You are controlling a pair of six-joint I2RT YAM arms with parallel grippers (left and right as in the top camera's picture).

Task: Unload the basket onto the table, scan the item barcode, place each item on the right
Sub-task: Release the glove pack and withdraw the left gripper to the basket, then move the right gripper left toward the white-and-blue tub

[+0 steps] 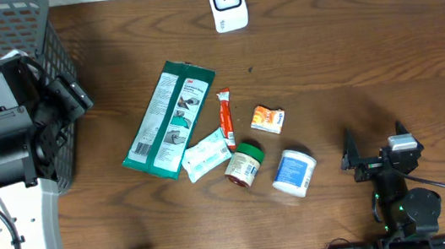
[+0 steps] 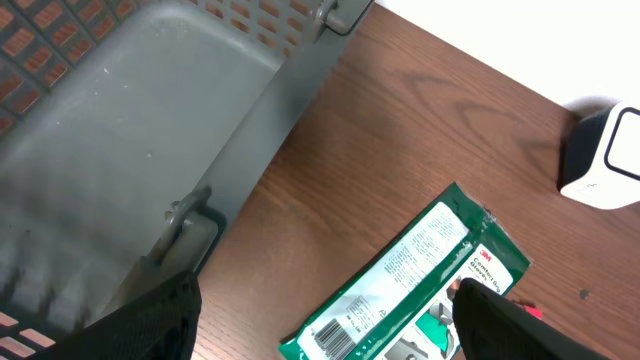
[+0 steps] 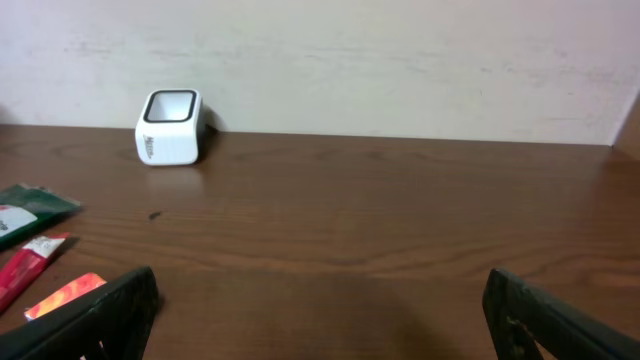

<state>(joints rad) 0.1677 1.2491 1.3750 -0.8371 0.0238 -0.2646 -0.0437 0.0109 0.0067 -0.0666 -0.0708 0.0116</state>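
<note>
Grey basket sitting far left on counter. Left fingers hovering spread wide by basket's right wall, gripping nothing. Green packet lying flat just right of basket, barcode facing up. White scanner standing at back edge, well apart from packet. White sachet, red stick, jar, orange packet, white tub clustering mid-counter. Right fingers sitting wide near right front, empty.

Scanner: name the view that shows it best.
Right wrist: the scanner stands whole, unobstructed and seen from the side. Overhead also shows it whole, but from above and smaller; left wrist catches only part of it, cropped at the frame edge.
</note>
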